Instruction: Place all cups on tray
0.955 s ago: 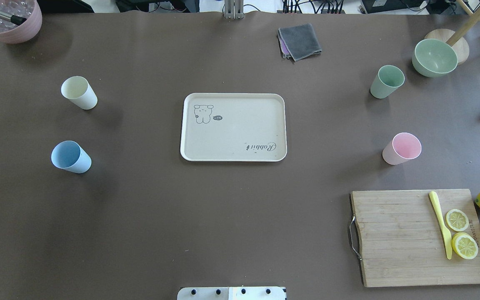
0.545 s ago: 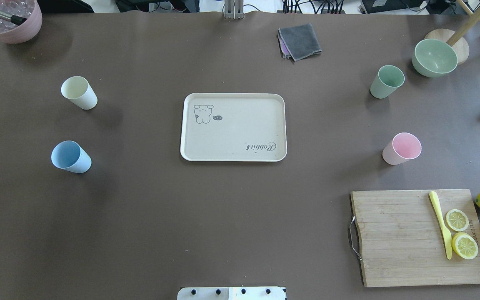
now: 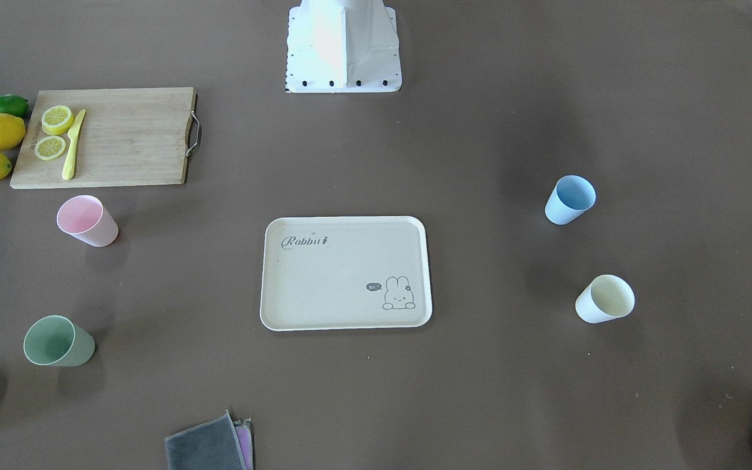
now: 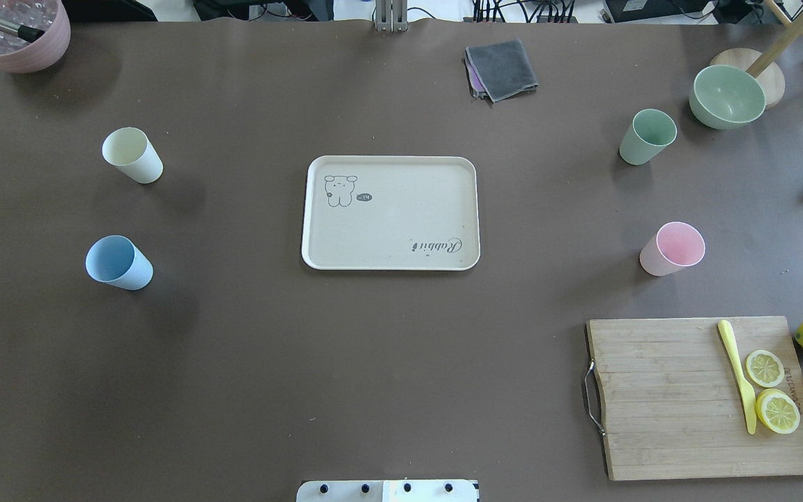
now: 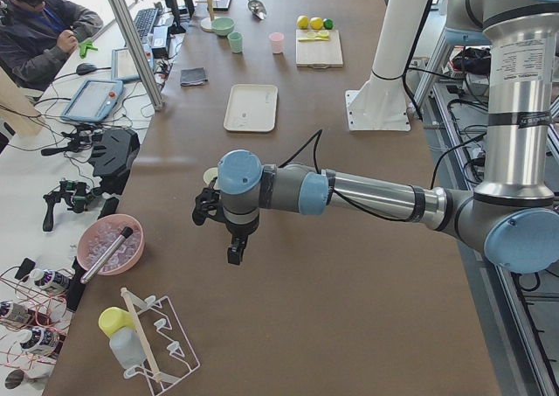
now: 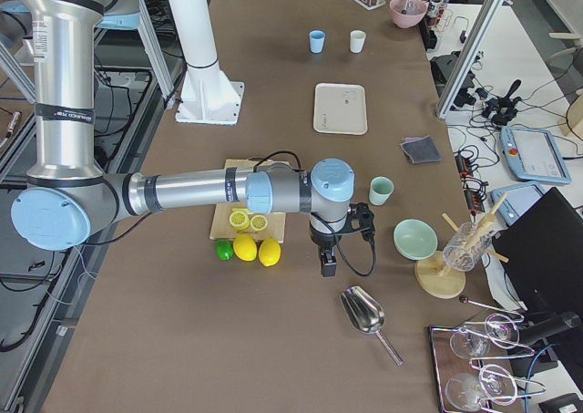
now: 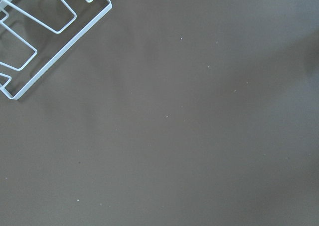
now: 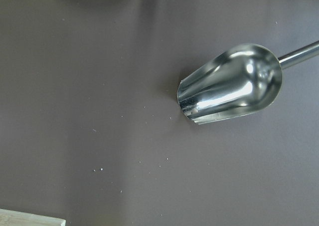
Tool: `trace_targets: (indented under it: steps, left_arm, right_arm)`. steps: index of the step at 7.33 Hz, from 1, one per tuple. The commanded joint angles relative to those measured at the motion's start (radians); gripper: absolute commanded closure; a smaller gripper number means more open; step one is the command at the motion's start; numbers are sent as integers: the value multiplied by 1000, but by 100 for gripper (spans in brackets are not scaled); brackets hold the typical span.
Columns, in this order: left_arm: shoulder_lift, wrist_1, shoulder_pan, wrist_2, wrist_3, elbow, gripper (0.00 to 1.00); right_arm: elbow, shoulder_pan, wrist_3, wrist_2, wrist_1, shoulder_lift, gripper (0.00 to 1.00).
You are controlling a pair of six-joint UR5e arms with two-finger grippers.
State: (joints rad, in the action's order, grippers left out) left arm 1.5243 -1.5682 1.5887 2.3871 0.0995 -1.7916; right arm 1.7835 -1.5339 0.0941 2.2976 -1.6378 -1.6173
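Note:
The beige tray [image 4: 401,223] with the bunny drawing lies at the table's middle with nothing on it. The cream-yellow cup [image 4: 132,155] and the light blue cup [image 4: 118,262] stand to its left. The sage green cup [image 4: 646,136] and the pink cup [image 4: 671,249] stand to its right. Neither arm shows in the overhead or front-facing views. My left gripper [image 5: 234,249] hangs over bare table beyond the left cups, seen only in the exterior left view. My right gripper [image 6: 326,263] hangs past the lemons, seen only in the exterior right view. I cannot tell whether either is open or shut.
A wooden cutting board [image 4: 701,397] with lemon slices and a yellow knife lies front right, lemons beside it. A pale green bowl [image 4: 726,96], a grey cloth [image 4: 501,68] and a mauve container [image 4: 14,35] stand at the back. A metal scoop [image 8: 229,84] and a wire rack [image 7: 45,31] lie under the wrists.

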Motion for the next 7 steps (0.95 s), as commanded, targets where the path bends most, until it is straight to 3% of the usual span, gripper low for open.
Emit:
trace_targets:
  steps: [1, 2, 4, 6, 7]
  left_arm:
    - [22, -169, 1, -2, -3, 24, 2]
    - [45, -262, 1, -35, -4, 68, 2]
    - [77, -283, -1, -28, -55, 113, 2]
    - [83, -322, -1, -28, -58, 126, 2]
    - [82, -381, -3, -28, -66, 130, 2]
  right_arm:
    - [17, -15, -2, 0, 3, 62, 0]
    - [8, -41, -4, 6, 1, 80, 0]
    - [16, -46, 6, -1, 4, 83, 0]
    - [-13, -46, -2, -3, 148, 70, 0]
    - [-38, -46, -22, -4, 162, 80, 0]
